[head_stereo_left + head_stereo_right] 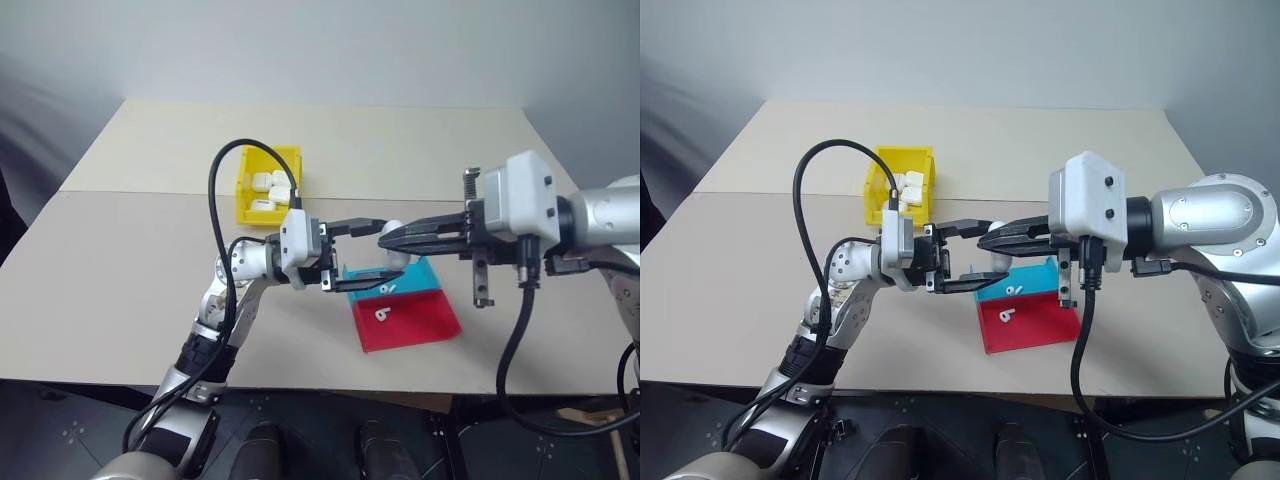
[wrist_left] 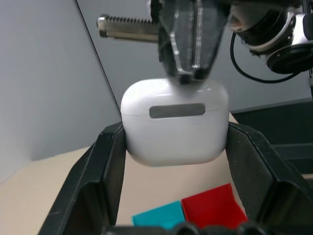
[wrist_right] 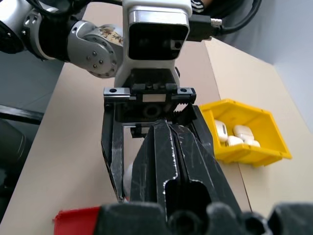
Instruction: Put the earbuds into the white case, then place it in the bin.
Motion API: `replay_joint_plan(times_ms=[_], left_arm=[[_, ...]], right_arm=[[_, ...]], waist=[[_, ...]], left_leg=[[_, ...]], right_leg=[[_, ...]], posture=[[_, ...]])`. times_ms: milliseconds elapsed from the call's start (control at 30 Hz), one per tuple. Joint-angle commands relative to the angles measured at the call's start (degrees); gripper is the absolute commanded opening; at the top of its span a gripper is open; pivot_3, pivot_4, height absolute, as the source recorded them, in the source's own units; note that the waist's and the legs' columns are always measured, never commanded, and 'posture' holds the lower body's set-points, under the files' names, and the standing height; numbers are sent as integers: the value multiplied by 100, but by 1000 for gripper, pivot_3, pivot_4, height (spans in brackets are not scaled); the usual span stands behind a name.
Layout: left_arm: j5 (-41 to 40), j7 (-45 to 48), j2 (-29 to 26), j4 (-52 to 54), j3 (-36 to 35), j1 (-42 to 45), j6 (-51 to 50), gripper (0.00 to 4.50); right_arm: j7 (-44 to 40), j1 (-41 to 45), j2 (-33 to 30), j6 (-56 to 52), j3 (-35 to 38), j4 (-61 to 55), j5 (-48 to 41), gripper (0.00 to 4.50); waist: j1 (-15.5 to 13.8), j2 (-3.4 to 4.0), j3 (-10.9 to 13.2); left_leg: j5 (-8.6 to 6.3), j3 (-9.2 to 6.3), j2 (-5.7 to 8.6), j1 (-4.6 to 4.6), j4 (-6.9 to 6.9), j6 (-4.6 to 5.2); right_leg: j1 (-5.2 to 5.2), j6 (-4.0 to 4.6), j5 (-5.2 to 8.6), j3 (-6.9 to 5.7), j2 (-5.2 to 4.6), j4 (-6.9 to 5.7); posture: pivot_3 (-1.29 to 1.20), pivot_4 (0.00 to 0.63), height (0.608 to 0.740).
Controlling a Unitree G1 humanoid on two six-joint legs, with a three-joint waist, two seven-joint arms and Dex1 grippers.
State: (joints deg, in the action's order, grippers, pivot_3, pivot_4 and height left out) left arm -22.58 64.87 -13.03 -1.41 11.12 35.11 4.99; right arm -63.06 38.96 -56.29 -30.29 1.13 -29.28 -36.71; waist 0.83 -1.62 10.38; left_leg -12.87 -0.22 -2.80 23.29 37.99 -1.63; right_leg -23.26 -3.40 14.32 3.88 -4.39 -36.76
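The white case (image 2: 174, 139) is held above the table with my left gripper (image 1: 384, 255) shut on its two sides; its lid looks closed. My right gripper (image 1: 386, 238) is shut, and its joined fingertips (image 2: 189, 74) rest against the top of the case. Two tiny white earbuds lie below: one (image 1: 388, 288) in the blue tray (image 1: 422, 272), the other (image 1: 382, 315) in the red tray (image 1: 432, 320). The yellow bin (image 1: 244, 192) stands on the table behind my left arm, to the left of the trays.
Several white cases (image 1: 270, 190) lie inside the bin. The two shallow trays sit side by side near the table's front edge, right under the grippers. A black cable (image 1: 214, 200) loops up from my left wrist.
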Motion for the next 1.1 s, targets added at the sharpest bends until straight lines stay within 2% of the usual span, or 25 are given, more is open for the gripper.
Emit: replay_joint_plan(times_ms=[33,167,267,367,467,567,700,833,933,1100], left_arm=[[-201,-2,25,328,-107,-10,78,2778],[-126,-125,-34,370,-158,-98,59,2778],[-24,-599,-47,581,-299,-165,-162,2778],[207,-1582,-89,873,-550,161,-851,2778],[565,-2916,33,830,-959,760,-1469,2778],[1414,-3898,36,113,-1098,1156,-983,2778],[2064,-5321,157,-792,-1235,1694,-2083,2778],[2694,-5879,182,-1629,-906,1914,-2505,2778],[2935,-6169,259,-2332,-804,2021,-2180,2778],[2678,-6364,366,-3649,-1132,2505,-1836,2778]], right_arm=[[-83,-112,-130,145,278,-30,87,25],[172,-12,37,-43,765,85,-351,25],[557,93,138,-324,1141,201,-689,25],[890,-138,123,-373,1258,188,-501,25],[1354,-353,404,-533,1517,147,-770,25],[1608,-503,596,-543,1694,131,-900,25],[1805,-693,678,-568,1634,81,-906,25],[1979,-748,697,-713,1572,137,-1004,25],[2045,-828,692,-729,1469,162,-874,25],[2129,-1070,702,-702,1445,107,-783,25]], waist=[[-3,0,0],[-4,0,0],[2,0,0],[-6,-1,0],[-18,-7,3],[-20,-6,2],[-14,-6,2],[-10,-6,2],[-14,-7,3],[-16,-12,6]], left_leg=[[0,0,0,0,0,0],[0,1,1,1,0,0],[0,1,0,0,0,0],[0,-1,0,0,0,0],[0,-3,1,1,3,0],[0,-3,5,4,5,0],[0,-3,6,3,4,0],[0,-3,6,3,4,0],[0,-3,6,7,4,0],[0,-4,7,14,4,0]], right_leg=[[0,0,0,0,0,0],[0,0,0,0,-2,0],[0,0,0,1,-1,-1],[1,0,-1,0,-1,-2],[3,-3,-2,-1,-1,-3],[5,-6,-4,-1,-3,3],[4,-6,-4,0,-3,4],[2,-6,-4,0,-2,1],[1,-6,-4,-1,-3,4],[-4,-7,-4,-3,-3,4]], posture=[[0,150,740],[0,150,740],[0,150,740],[0,150,740],[0,150,740],[0,150,740],[0,150,740],[0,150,740],[0,150,740],[0,150,740]])
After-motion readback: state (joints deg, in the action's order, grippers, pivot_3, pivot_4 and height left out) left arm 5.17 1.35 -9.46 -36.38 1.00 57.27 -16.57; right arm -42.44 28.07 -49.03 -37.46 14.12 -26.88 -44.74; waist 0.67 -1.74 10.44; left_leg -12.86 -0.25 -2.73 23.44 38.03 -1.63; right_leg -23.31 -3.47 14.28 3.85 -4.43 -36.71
